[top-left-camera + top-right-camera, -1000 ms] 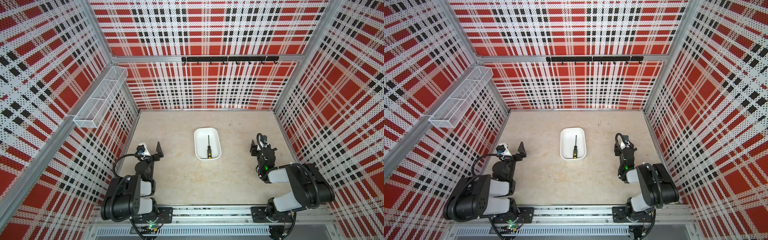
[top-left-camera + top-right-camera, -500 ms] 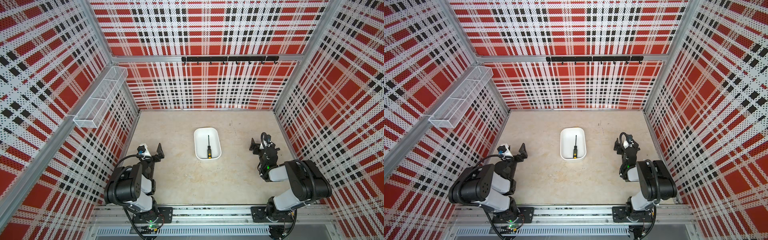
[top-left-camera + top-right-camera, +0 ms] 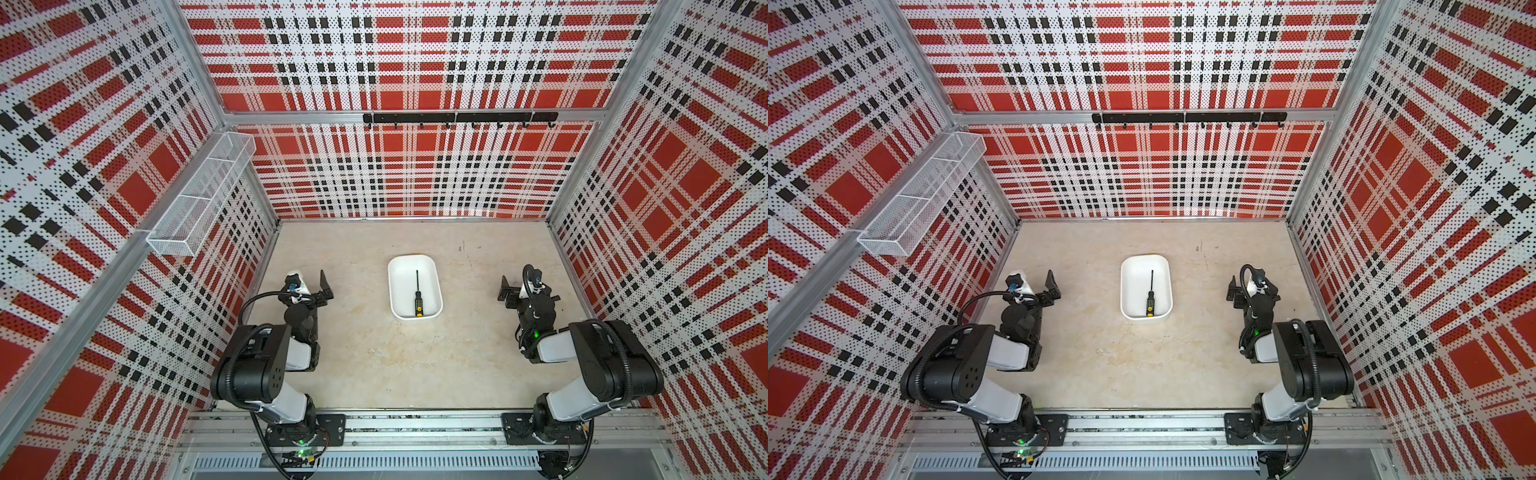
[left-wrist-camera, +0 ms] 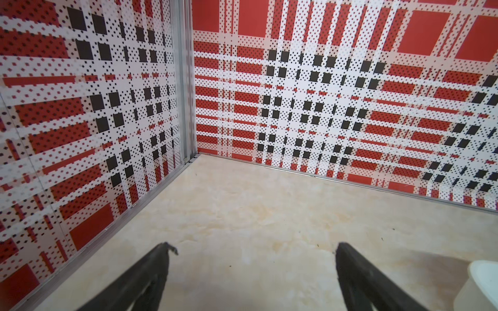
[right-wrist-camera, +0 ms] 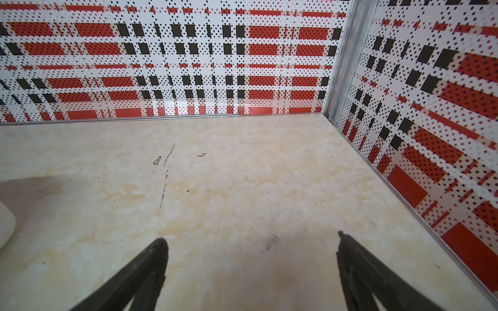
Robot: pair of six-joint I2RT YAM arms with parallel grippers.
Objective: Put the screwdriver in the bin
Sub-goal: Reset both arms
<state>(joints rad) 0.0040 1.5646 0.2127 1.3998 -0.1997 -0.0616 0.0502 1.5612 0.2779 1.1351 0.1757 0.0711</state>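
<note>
My screwdriver [image 3: 417, 297] lies inside the bin [image 3: 401, 286], mid-frame in both top views. My left gripper [image 4: 253, 247] and right gripper [image 5: 252, 239] flank it, well apart, spread wide, holding nothing; a wire basket [image 3: 199, 199] hangs upper left.

Smooth, faintly glossy white plastic bin [image 3: 401, 286]; matt, scuffed marbled-beige tabletop [image 3: 374, 353]; perforated plaid-printed wall panels [image 3: 415, 174] in dull metal framing [image 3: 291, 117]; white wire-mesh basket [image 3: 199, 199] at ten o'clock.
</note>
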